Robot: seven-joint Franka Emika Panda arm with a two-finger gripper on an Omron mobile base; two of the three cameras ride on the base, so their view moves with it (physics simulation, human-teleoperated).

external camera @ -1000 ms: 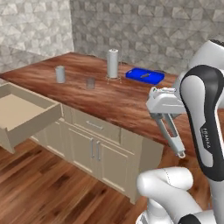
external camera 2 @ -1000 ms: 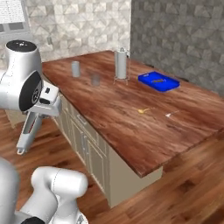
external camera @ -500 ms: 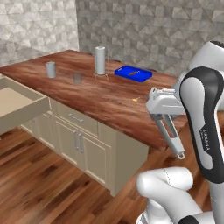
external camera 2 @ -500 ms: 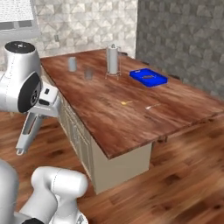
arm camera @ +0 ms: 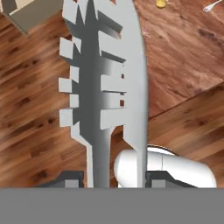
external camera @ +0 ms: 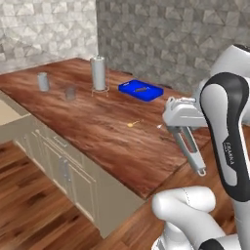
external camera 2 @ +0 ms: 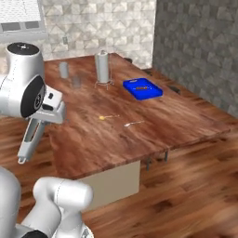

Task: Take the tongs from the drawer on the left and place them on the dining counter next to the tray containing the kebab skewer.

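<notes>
The fingers stood partly closed around the tongs, one dark tip on each side of the grey-silver arms near their joined end, with the toothed arms running away from the hand over the wooden floor and the counter's edge. In the left base view the gripper hung off the near edge of the dining counter, the tongs slanting down from it below the level of the slab; the right base view showed the same, with the tongs pointing down beside the counter's near corner.

So the first part of the task looked done: the tongs were out of the drawer and in the grip. What remained was the carry and the set-down. The blue tray lay toward the far edge of the counter, well apart from the gripper, with the kebab skewer lying in it. A small yellow item and a tiny silver utensil lay on the open wood between the gripper and the tray. The tongs would need to be lifted above the slab and brought across to bare wood just beside the tray, then let go.
</notes>
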